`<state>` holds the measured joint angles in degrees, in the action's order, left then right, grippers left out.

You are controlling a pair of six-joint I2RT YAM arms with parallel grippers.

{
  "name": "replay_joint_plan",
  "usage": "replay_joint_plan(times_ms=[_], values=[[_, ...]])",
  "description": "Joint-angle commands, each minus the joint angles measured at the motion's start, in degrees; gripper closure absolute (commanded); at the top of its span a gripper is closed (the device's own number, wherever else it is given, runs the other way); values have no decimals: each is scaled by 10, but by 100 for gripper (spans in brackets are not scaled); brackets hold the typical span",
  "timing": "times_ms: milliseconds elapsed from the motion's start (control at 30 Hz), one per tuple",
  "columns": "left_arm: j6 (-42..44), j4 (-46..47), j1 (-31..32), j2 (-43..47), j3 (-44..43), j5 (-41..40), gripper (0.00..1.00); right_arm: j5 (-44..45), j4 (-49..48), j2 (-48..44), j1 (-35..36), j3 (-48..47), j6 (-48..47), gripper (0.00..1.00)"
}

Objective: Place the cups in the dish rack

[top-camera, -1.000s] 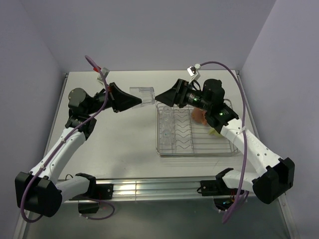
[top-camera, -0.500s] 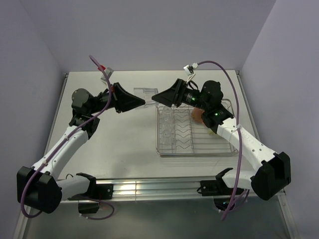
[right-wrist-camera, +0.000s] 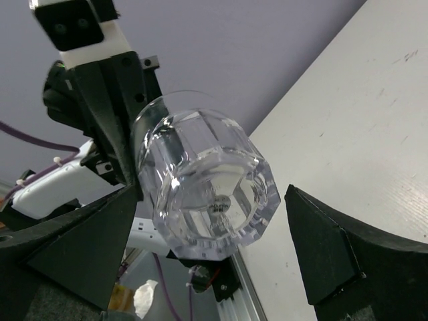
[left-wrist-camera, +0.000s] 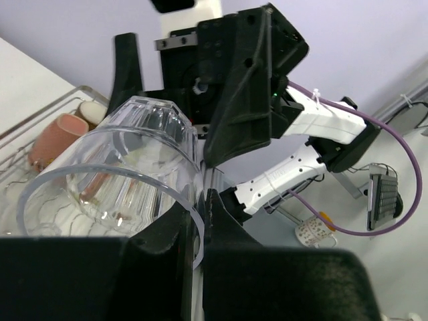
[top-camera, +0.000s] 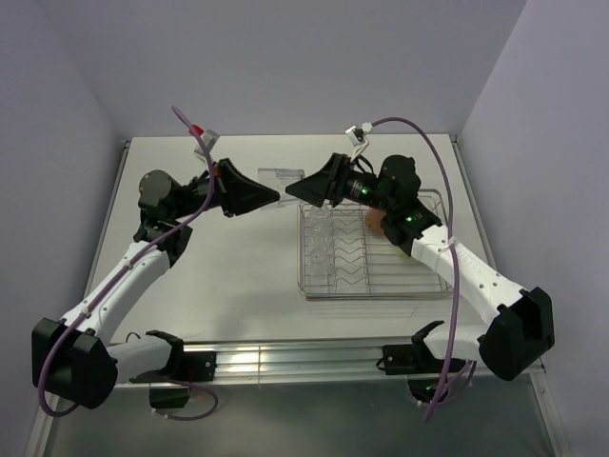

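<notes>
Two arms meet mid-air above tabletop, just off far-left corner of dish rack.
Top view: glass lies sideways, long axis running from left fingers to right fingers.
Left wrist view: left fingers pinch rim; pink mug already racked.
Right wrist view: right fingers spread wide astride base, not gripping.

place: robot lab cell | cues: plain walls; white table; aluminium mounting rail

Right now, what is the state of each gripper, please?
Left gripper: closed on the rim of the clear glass tumbler.
Right gripper: open, its fingers on either side of the tumbler, not gripping.
</notes>
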<state>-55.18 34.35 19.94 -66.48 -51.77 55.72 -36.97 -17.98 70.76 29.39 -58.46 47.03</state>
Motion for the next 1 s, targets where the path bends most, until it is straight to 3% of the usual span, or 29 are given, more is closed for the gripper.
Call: replay_joint_plan(times_ms=[0, 200, 367, 567, 600, 700, 733, 800, 900, 967], values=[[4, 49, 22, 22, -15, 19, 100, 0, 16, 9, 18, -10, -25, 0], [6, 48, 22, 28, -11, 20, 100, 8, 28, 8, 18, -10, -34, 0], [-1, 69, 24, 22, 1, 14, 100, -41, -51, 16, 18, 10, 18, 1], [-20, 103, 31, 4, 11, 9, 100, -61, -95, 16, 18, 18, 53, 11], [-20, 103, 33, 2, 11, 8, 100, -59, -94, 15, 18, 18, 53, 15], [-21, 102, 36, 3, 16, 5, 100, -51, -88, 10, 18, 19, 54, 47], [-20, 99, 36, 4, 17, 4, 100, -48, -85, 7, 18, 19, 53, 66], [-13, 68, 37, 7, 15, -3, 96, -41, -69, 5, 18, 16, 48, 84], [23, 9, 37, 16, 2, -30, 79, -22, -34, -5, 19, 10, 37, 95], [61, -59, 37, 21, -13, -53, 73, 4, -13, -19, 18, 6, 20, 98]])
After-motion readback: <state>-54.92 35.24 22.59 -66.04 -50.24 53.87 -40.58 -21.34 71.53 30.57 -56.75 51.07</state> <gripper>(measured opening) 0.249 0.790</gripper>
